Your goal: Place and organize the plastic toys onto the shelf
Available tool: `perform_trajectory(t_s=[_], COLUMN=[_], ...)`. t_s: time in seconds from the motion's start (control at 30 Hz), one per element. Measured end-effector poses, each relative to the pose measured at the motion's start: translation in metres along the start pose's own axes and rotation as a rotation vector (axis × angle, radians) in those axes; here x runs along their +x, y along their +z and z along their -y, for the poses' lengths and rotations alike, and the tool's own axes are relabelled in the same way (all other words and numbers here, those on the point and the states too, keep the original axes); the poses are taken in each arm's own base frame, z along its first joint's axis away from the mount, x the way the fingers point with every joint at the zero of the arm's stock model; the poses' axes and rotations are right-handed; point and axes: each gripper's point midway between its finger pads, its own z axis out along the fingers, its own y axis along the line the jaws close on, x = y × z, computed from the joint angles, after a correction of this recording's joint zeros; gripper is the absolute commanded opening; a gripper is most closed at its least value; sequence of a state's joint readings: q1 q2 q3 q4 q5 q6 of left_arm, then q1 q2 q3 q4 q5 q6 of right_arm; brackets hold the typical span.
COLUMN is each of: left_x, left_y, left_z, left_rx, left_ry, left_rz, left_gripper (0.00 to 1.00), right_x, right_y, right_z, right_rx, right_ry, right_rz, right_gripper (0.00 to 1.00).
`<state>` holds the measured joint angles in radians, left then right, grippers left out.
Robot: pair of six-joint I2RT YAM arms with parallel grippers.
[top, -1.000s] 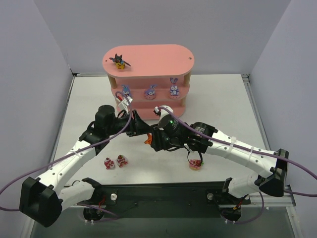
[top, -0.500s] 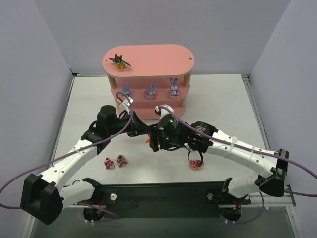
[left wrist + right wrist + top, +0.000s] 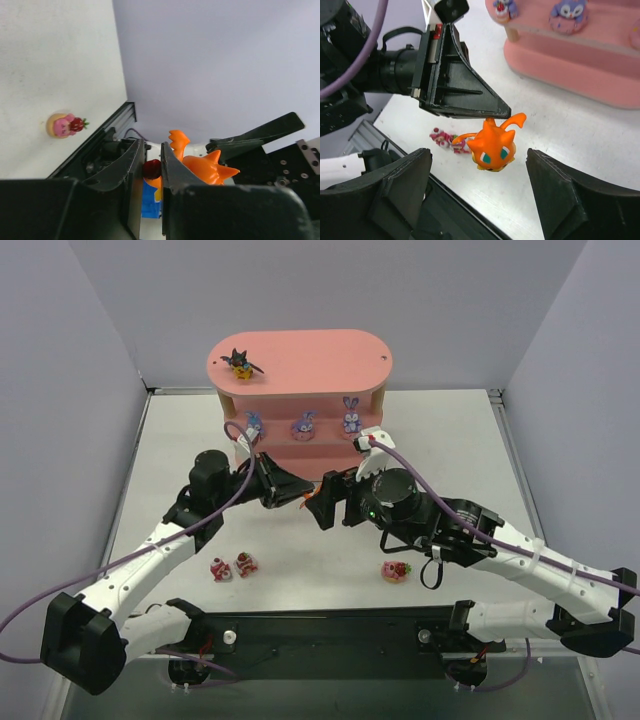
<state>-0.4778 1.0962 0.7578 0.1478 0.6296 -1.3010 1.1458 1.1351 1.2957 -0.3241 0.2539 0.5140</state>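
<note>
1. Pinching hard, the left gripper [image 3: 151,151] has both fingers closed on the orange figurine [image 3: 492,148]. It grips a small dark bit at the toy's edge, so the orange body sticks out past the fingertips.
2. The right gripper [image 3: 479,167] is spread wide, with one finger at the lower left and one at the lower right of its wrist view. The orange guy sits in the gap between them, and neither finger touches it as far as I can see.
3. From the top view, the two grippers meet nose to nose in the middle of the frame, just in front of the shelf [image 3: 300,358].
4. The shelf sits at upper centre. The black bat-like toy [image 3: 240,363] is on the top board near its left end, and the three purple-blue bunnies [image 3: 304,424] stand in a row on the tier below.
5. Down on the table [image 3: 450,440], two red-and-white toys [image 3: 245,563] sit side by side at lower left of centre. A pink toy with a red strawberry [image 3: 396,571] is at lower right of centre, right by the right arm.
</note>
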Motion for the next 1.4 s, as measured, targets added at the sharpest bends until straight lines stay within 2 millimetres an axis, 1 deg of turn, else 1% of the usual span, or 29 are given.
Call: perform_trajectory(t_s=[0.1, 0.17, 0.27, 0.3, 0.37, 0.4, 0.47, 0.5, 0.6, 0.63, 0.67, 0.7, 0.77, 0.8, 0.83, 0.87, 0.93, 1.03, 1.07, 1.17, 1.23, 1.37, 1.4], left_x=[-0.004, -0.005, -0.007, -0.007, -0.009, -0.010, -0.011, -0.011, -0.012, -0.012, -0.012, -0.012, -0.012, -0.010, -0.008, -0.008, -0.014, -0.032, -0.042, -0.068, -0.075, -0.070, -0.068], left_y=[-0.001, -0.003, -0.004, -0.005, -0.005, -0.006, -0.006, -0.006, -0.007, -0.007, -0.007, -0.007, -0.008, -0.008, -0.008, -0.008, -0.009, -0.015, -0.021, -0.043, -0.056, -0.070, -0.073], left_z=[0.020, 0.032, 0.042, 0.045, 0.049, 0.048, 0.048, 0.048, 0.051, 0.052, 0.052, 0.053, 0.053, 0.054, 0.055, 0.055, 0.056, 0.053, 0.050, 0.036, 0.022, -0.007, -0.019], left_rx=[0.068, 0.106, 0.144, 0.152, 0.169, 0.172, 0.180, 0.184, 0.194, 0.197, 0.200, 0.201, 0.205, 0.204, 0.200, 0.194, 0.168, 0.091, 0.055, -0.061, -0.136, -0.262, -0.301], left_ry=[-0.034, -0.050, -0.066, -0.073, -0.080, -0.089, -0.105, -0.114, -0.116, -0.116, -0.116, -0.115, -0.105, -0.097, -0.085, -0.068, -0.027, 0.061, 0.086, 0.155, 0.187, 0.222, 0.228], left_rz=[0.015, 0.021, 0.026, 0.026, 0.033, 0.039, 0.041, 0.041, 0.044, 0.045, 0.045, 0.045, 0.041, 0.032, 0.023, 0.021, 0.035, 0.096, 0.137, 0.252, 0.303, 0.317, 0.317], left_gripper=[0.00, 0.00, 0.00, 0.00, 0.00, 0.00, 0.00, 0.00, 0.00, 0.10, 0.27, 0.63, 0.87, 0.94, 0.97, 0.97, 0.97, 0.97, 0.97, 0.97, 0.97, 0.97, 0.97], right_x=[-0.016, -0.020, -0.025, -0.026, -0.026, -0.027, -0.028, -0.029, -0.030, -0.031, -0.032, -0.033, -0.033, -0.034, -0.036, -0.037, -0.041, -0.059, -0.066, -0.092, -0.115, -0.158, -0.167], right_y=[-0.003, -0.001, 0.008, 0.011, 0.017, 0.018, 0.019, 0.020, 0.020, 0.019, 0.019, 0.019, 0.019, 0.019, 0.020, 0.022, 0.022, 0.020, 0.019, 0.014, 0.010, 0.010, 0.013], right_z=[-0.001, -0.001, -0.004, -0.005, -0.007, -0.009, -0.008, -0.008, -0.008, -0.008, -0.009, -0.009, -0.009, -0.008, -0.007, -0.006, -0.002, 0.010, 0.016, 0.037, 0.054, 0.081, 0.089], right_rx=[-0.006, 0.003, 0.017, 0.021, 0.024, 0.018, 0.024, 0.025, 0.027, 0.026, 0.024, 0.025, 0.027, 0.032, 0.040, 0.048, 0.067, 0.119, 0.139, 0.206, 0.257, 0.333, 0.350], right_ry=[0.001, -0.011, -0.026, -0.032, -0.034, -0.036, -0.041, -0.036, -0.037, -0.036, -0.034, -0.034, -0.033, -0.033, -0.033, -0.034, -0.036, -0.042, -0.044, -0.044, -0.043, -0.030, -0.028], right_rz=[0.064, 0.077, 0.085, 0.088, 0.088, 0.094, 0.099, 0.101, 0.107, 0.110, 0.112, 0.113, 0.114, 0.117, 0.119, 0.121, 0.130, 0.167, 0.182, 0.232, 0.274, 0.350, 0.362], right_gripper=[0.74, 0.72, 0.60, 0.51, 0.43, 0.33, 0.21, 0.12, 0.00, 0.00, 0.00, 0.00, 0.00, 0.00, 0.00, 0.00, 0.00, 0.00, 0.00, 0.00, 0.00, 0.00, 0.00])
